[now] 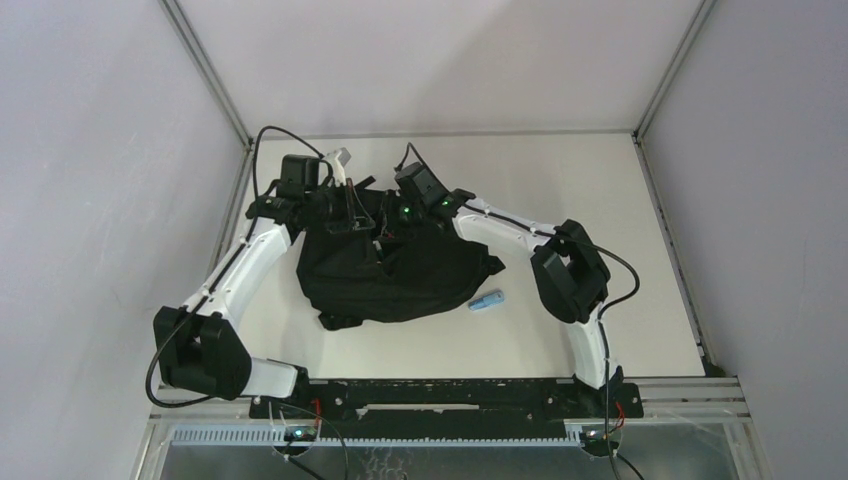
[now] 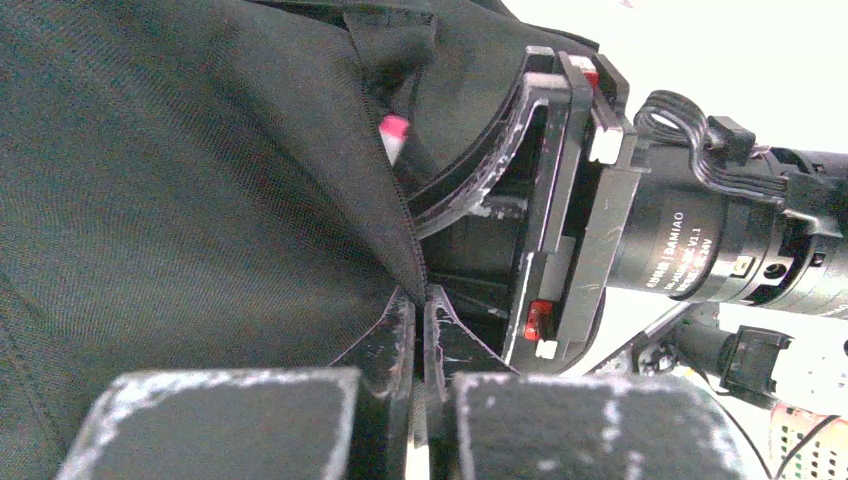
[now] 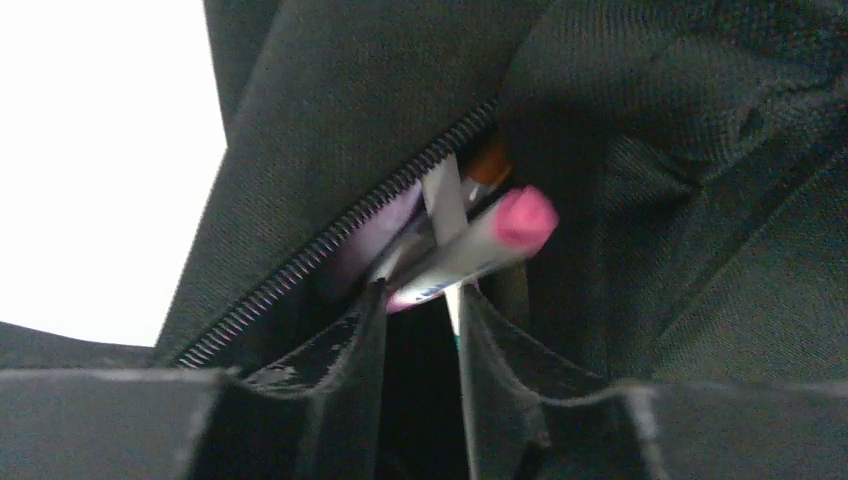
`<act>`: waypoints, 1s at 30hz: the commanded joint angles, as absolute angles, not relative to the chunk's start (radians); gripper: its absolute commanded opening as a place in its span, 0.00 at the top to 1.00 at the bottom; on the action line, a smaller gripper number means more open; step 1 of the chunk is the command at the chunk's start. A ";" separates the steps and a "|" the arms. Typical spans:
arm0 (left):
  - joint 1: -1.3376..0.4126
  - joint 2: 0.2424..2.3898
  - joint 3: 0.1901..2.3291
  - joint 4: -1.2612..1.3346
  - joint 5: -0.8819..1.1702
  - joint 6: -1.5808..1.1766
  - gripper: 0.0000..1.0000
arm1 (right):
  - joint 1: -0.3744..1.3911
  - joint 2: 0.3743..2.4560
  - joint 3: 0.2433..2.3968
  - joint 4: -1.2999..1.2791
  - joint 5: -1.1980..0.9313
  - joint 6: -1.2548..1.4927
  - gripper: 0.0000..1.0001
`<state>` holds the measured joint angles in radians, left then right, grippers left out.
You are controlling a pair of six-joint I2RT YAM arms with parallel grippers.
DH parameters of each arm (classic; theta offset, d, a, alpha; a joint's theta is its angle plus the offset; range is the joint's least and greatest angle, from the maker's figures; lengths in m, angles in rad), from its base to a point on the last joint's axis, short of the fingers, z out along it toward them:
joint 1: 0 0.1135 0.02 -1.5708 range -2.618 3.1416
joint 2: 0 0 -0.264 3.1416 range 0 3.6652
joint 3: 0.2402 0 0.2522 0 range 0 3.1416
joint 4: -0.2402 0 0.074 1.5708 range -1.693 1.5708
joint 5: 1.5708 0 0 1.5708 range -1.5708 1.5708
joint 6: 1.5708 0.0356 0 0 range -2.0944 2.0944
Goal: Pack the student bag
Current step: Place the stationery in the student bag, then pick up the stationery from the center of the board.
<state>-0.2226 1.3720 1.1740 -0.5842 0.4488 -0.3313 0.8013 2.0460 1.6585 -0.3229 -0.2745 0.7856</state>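
The student bag (image 1: 400,270) is a black fabric backpack lying in the middle of the table. My left gripper (image 1: 345,207) is at its far top edge, shut on the fabric beside the zip (image 2: 412,250), holding the opening apart. My right gripper (image 1: 395,225) reaches into that opening from the right; its body also shows in the left wrist view (image 2: 560,200). Its fingers (image 3: 375,310) are opening just short of a white marker with a pink cap (image 3: 480,245), which points into the bag past the zip teeth (image 3: 330,245). The pink cap also shows in the left wrist view (image 2: 393,130).
A small blue pen-like item (image 1: 487,300) lies on the table just right of the bag's front corner. Other pens, one orange-tipped (image 3: 488,160), sit inside the opening. Grey walls close in the table at the left, back and right.
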 commanded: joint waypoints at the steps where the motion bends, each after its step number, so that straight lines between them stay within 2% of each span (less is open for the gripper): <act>1: -0.227 1.314 1.160 -0.510 0.488 -0.321 1.00 | 0.806 1.991 1.671 -0.355 -0.235 0.753 0.54; 4: -0.226 1.316 1.160 -0.508 0.489 -0.323 1.00 | 0.792 1.911 1.621 -0.366 -0.200 0.721 0.49; 13: -0.227 1.317 1.157 -0.508 0.488 -0.321 1.00 | 0.669 1.553 1.344 -0.373 -0.140 0.677 0.48; 20: -0.227 1.324 1.158 -0.508 0.490 -0.327 1.00 | 0.603 1.381 1.139 -0.563 0.185 0.622 0.47; 25: -0.226 1.326 1.163 -0.506 0.487 -0.327 1.00 | 0.600 1.296 0.941 -0.622 0.311 0.731 0.35; 30: -0.228 1.328 1.164 -0.507 0.486 -0.331 1.00 | 0.615 1.272 0.812 -0.602 0.320 0.940 0.35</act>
